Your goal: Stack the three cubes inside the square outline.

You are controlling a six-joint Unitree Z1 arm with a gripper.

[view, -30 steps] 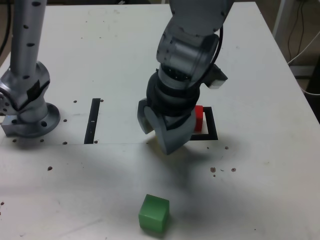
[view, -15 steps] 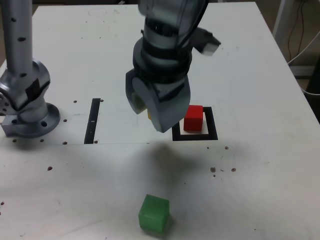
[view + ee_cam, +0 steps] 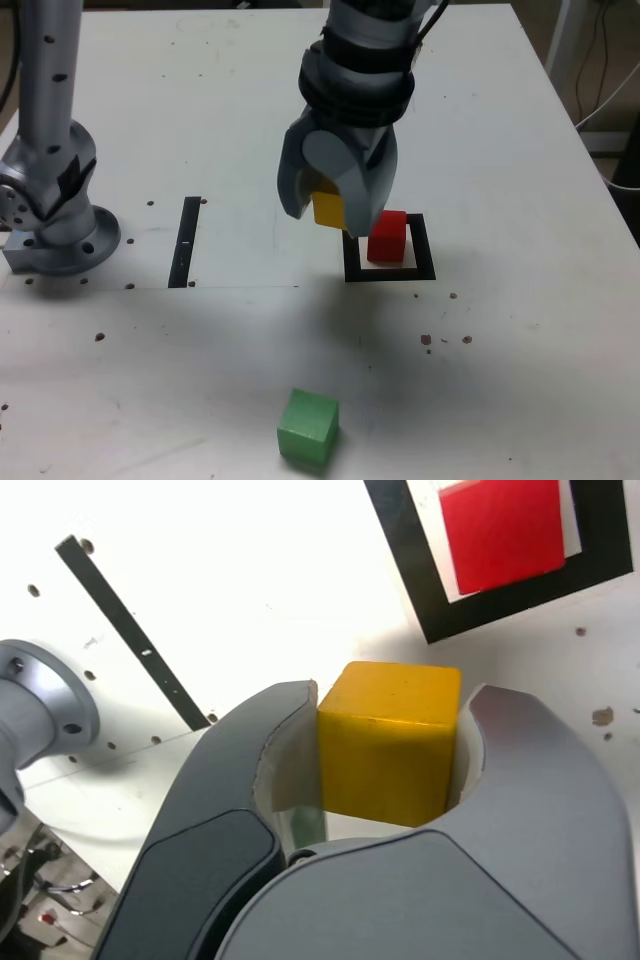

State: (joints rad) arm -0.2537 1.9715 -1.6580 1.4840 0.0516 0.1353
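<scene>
In the exterior view the black strip lay at centre left of the bench, and the green cube waited at bottom centre. Mid-frame the pincer hung closed on the yellow cube, lifted for stacking. Half a second before it was further left; now it stood just beside the red cube in the outline.
</scene>
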